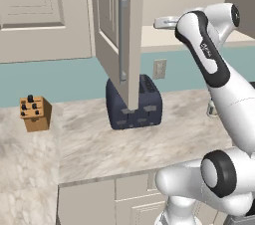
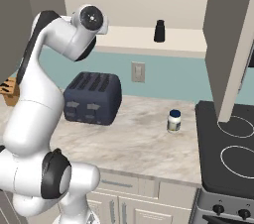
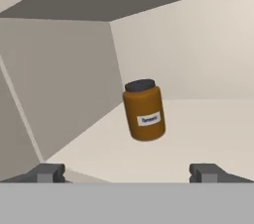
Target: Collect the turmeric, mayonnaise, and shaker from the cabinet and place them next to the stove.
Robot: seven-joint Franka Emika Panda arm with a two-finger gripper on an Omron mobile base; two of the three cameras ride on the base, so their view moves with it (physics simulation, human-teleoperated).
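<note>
The turmeric (image 3: 144, 110), an orange-brown jar with a dark lid and a small white label, stands on the cream shelf (image 3: 198, 134) inside the cabinet. It is ahead of my gripper (image 3: 127, 173) and apart from it. The gripper is open, with nothing between its fingertips (image 3: 47, 172). In the left base view my hand (image 1: 162, 22) reaches onto the shelf behind the open cabinet door (image 1: 117, 25). The black shaker (image 2: 159, 31) stands further along the same shelf. The mayonnaise (image 2: 174, 121) stands upright on the counter, just left of the stove (image 2: 228, 153).
A dark blue toaster (image 2: 93, 98) sits on the marble counter below the cabinet, against the wall. A tan knife block (image 1: 35, 113) stands at the far left. A second open cabinet door (image 2: 230, 44) hangs over the stove's left edge.
</note>
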